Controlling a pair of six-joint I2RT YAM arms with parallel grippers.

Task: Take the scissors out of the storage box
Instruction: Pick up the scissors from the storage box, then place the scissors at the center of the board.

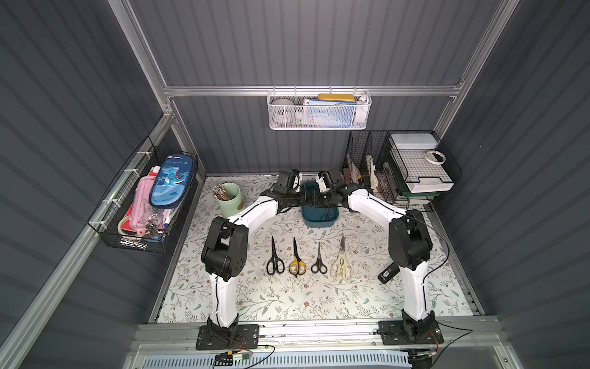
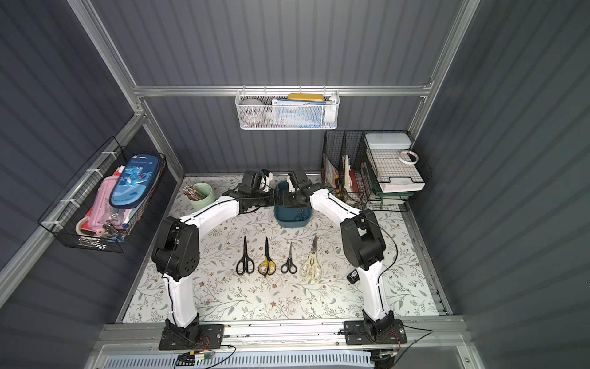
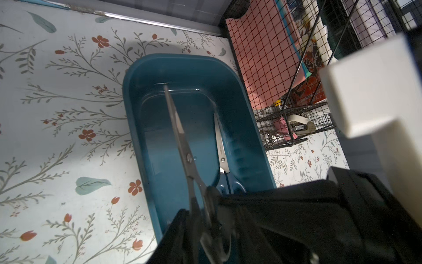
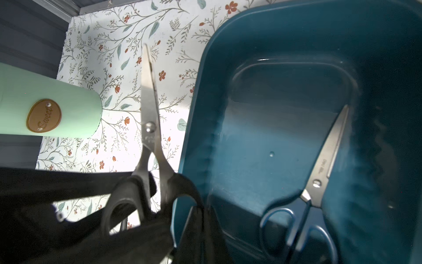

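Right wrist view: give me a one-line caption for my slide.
Right gripper holds black-handled scissors next to the teal storage box, where a blue-handled pair lies inside.

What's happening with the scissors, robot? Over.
Right gripper shut on black-handled scissors; left gripper at same pair, grip unclear. Blue-handled scissors in teal storage box. Nothing in the way.

Left arm [image 1: 225,297] and right arm [image 1: 415,290] alike — glossy white link shells between bulky black joint housings, a thin black cable [image 1: 216,287] tied along each. Black screwed base plates [image 1: 250,335] sit on the front rail [image 1: 319,330], thin red and black wires [image 1: 431,336] beside it.
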